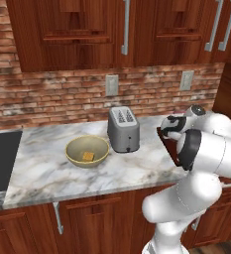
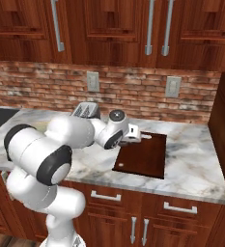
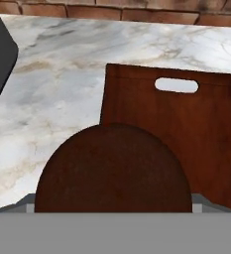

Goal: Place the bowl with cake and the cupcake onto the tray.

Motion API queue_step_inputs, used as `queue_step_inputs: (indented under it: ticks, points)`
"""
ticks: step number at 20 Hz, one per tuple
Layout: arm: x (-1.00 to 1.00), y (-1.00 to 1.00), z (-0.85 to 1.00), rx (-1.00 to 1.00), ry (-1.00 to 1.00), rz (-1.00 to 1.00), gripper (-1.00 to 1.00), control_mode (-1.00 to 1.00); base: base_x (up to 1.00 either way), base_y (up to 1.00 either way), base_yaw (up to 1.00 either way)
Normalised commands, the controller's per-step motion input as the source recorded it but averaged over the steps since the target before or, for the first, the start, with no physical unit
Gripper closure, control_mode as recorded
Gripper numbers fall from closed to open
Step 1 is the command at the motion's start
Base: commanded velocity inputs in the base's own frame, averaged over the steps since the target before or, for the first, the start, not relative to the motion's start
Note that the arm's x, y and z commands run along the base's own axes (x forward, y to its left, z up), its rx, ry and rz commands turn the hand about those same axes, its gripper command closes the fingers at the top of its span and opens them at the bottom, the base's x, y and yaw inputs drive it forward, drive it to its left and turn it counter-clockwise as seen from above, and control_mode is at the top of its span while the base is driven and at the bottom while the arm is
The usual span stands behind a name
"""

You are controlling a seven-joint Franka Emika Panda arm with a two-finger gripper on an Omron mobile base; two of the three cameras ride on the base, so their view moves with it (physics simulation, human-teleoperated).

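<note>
The dark brown cupcake (image 3: 112,168) looms close in the hand view, sitting between my fingers and hiding their tips. My gripper (image 2: 137,137) is shut on it, hovering over the left edge of the reddish-brown tray (image 2: 145,157), whose handle slot shows in the hand view of the tray (image 3: 196,129). From the left base view the gripper (image 1: 167,127) hangs right of the toaster. The olive-tan bowl (image 1: 87,151) rests on the counter left of the toaster, with the orange-yellow cake (image 1: 88,156) lying inside it.
A grey toaster (image 1: 123,130) stands between the bowl and the tray. The black cooktop (image 1: 0,158) lies at the counter's far left. Brick wall with outlets runs behind, and cabinets hang overhead.
</note>
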Motion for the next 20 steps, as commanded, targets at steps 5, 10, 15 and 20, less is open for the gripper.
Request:
queue_step_inputs:
  ticks: [5, 10, 15, 20]
  points:
    - [0.43, -0.33, -0.01, 0.0, 0.0, 0.0, 1.0, -1.0, 0.0, 0.0, 0.0]
    - [0.38, -0.27, -0.17, 0.0, 0.0, 0.0, 1.0, -1.0, 0.0, 0.0, 0.0]
    - [0.26, -0.2, -0.34, 0.0, 0.0, 0.0, 1.0, -1.0, 0.0, 0.0, 0.0]
    - [0.13, -0.11, -0.39, 0.0, 0.0, 0.0, 1.0, -1.0, 0.0, 0.0, 0.0]
